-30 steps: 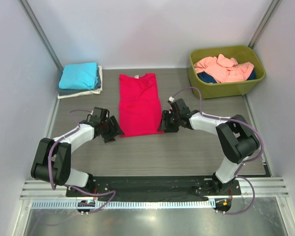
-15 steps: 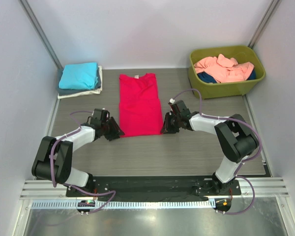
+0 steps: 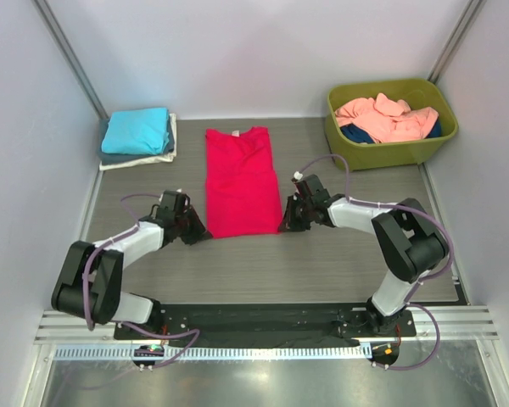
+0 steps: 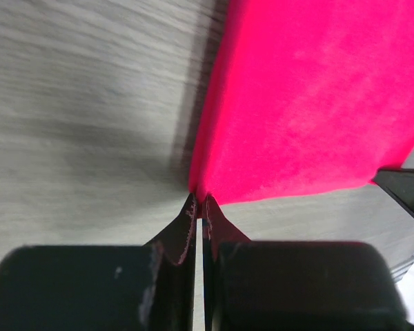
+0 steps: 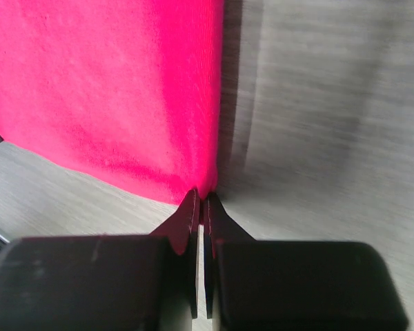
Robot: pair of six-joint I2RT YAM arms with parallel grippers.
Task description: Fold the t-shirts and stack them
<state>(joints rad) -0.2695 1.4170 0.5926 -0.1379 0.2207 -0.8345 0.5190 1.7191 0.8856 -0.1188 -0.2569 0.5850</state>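
Observation:
A crimson-pink t-shirt (image 3: 239, 180) lies flat in a long folded strip on the grey table, collar at the far end. My left gripper (image 3: 204, 235) is shut on its near left corner (image 4: 199, 187); the cloth bunches between the fingertips. At the near right corner (image 5: 205, 185) my right gripper (image 3: 283, 226) is shut on the cloth in the same way. A folded stack of t-shirts (image 3: 137, 136), turquoise on top over grey-blue and white, sits at the back left. Salmon-pink (image 3: 388, 118) and dark blue t-shirts lie crumpled in the tub.
The olive-green tub (image 3: 390, 148) stands at the back right corner. White walls close in the table on the left, right and back. Bare grey table (image 3: 263, 263) lies between the shirt's near edge and the arm bases.
Both grippers have closed from open onto the crimson shirt's near corners. The left one slid slightly toward the near left corner, the right one toward the near right corner.

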